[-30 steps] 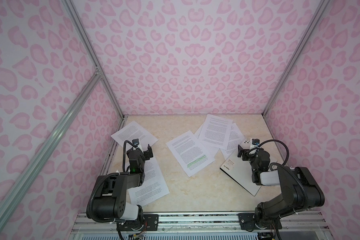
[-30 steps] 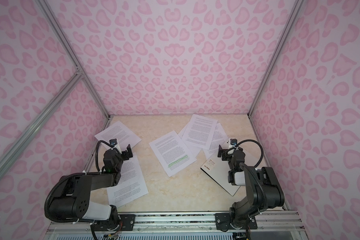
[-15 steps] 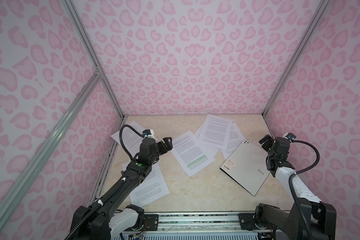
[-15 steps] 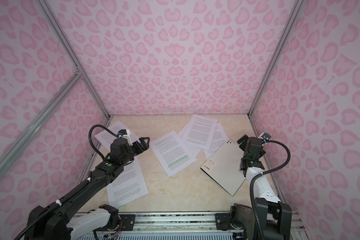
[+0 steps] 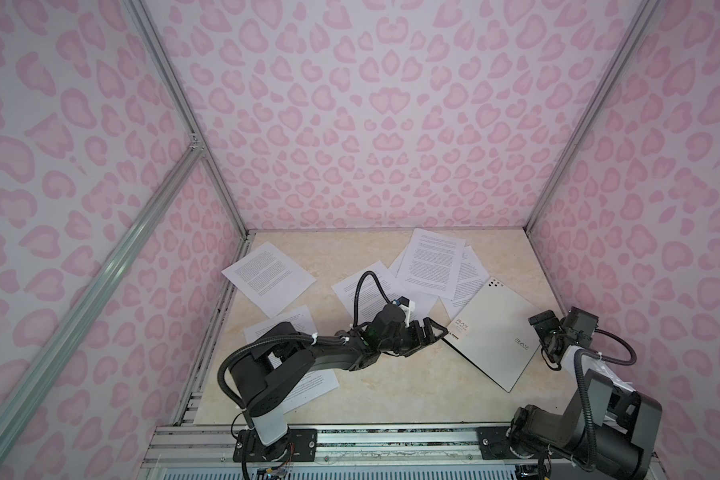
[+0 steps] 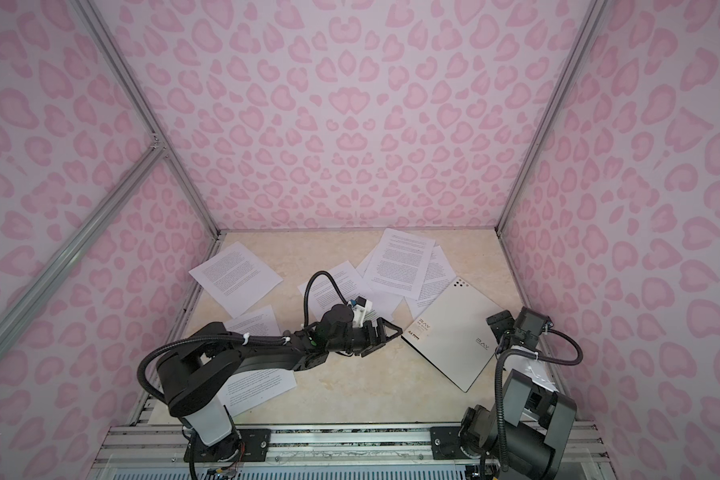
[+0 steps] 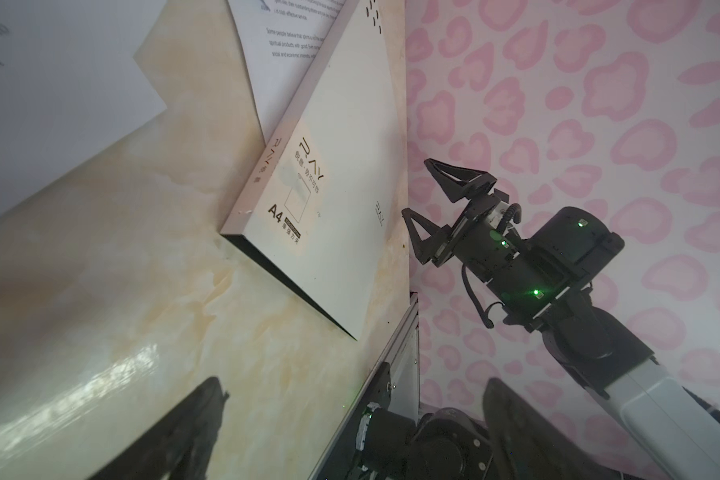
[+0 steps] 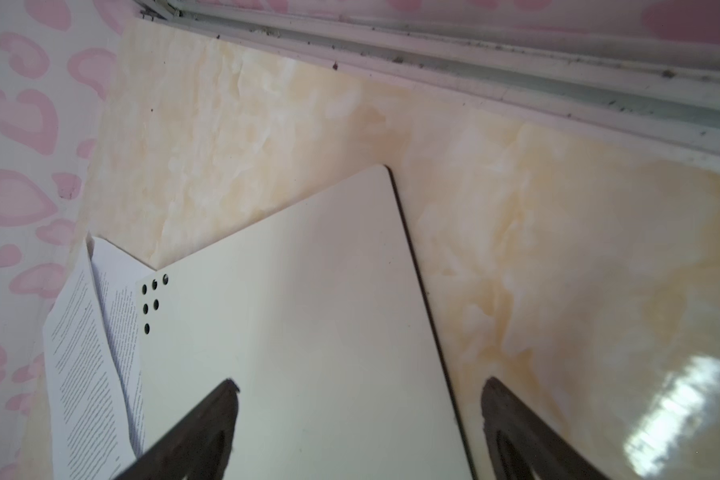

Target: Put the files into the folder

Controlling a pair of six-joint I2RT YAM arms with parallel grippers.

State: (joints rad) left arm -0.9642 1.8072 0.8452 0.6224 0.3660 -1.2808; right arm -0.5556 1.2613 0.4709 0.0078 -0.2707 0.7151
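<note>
Paper sheets [image 5: 267, 276], white and limp, lie scattered flat on the beige bench [image 5: 391, 386]. Left hand [image 5: 431, 338], jaws spread and empty, hangs by the left corner of the stiff grey-white folder [image 5: 491, 332], which lies shut at right. Right hand [image 7: 418, 187], spread and empty too, hovers over its right edge, probably the best hold.

Folder [image 5: 493, 332]: one. Printed sheets [image 5: 267, 277]: two lying singly, plus one overlapping pile [image 5: 433, 262] of at least four; exact tally in pile unreadable where edges overlap. Six sheets minimum, then. Black dots [image 8: 156, 304] at folder corner: six. "RAY" marks [image 7: 312, 160] on folder: three, counting spine, label and cover. Robot arms [image 5: 333, 359]: two. Grippers: two, left gripper [image 5: 433, 334] and right gripper [image 7: 416, 187], two fingers apiece.
</note>
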